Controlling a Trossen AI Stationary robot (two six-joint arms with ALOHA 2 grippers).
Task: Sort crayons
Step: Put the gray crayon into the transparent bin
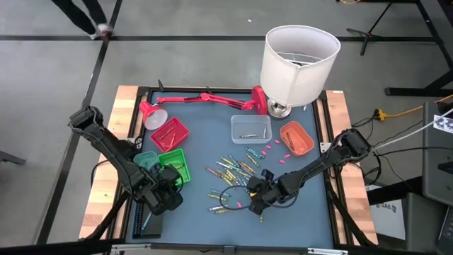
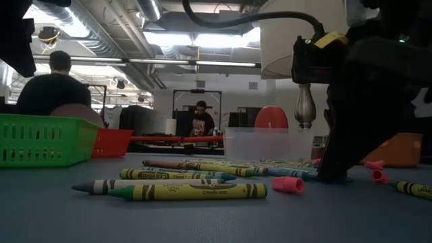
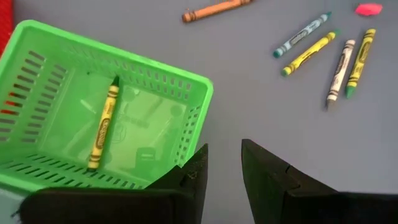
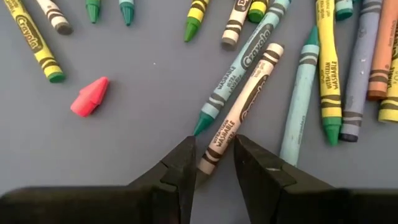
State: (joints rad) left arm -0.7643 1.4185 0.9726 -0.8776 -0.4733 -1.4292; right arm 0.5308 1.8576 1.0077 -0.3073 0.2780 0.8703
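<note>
Dozens of thin paper-wrapped wax crayons [image 1: 237, 170] lie loose on the blue-grey table mat [image 1: 205, 120], fanned out just in front of the clear plastic tray [image 1: 250, 128], and the right gripper [image 4: 211, 163] is down among them, its dark fingers narrowly parted around the end of a pale beige crayon [image 4: 241, 115] flat on the mat, not yet lifted. Beside that clear tray, the orange plastic tray [image 1: 297, 137] and red plastic basket [image 1: 169, 134] seem to hold little, so my read is that sorting has barely begun and most of the pile remains. Farther from the clear tray, past the red basket, sits the green slotted plastic basket [image 3: 155, 87], and the left wrist view reveals one yellow-wrapped crayon [image 3: 103, 123] already inside; the left gripper [image 3: 221, 171] hovers at its rim, fingers slightly apart and empty. From table height, crayon labels show, plus small pink eraser caps [image 2: 288, 183].
</note>
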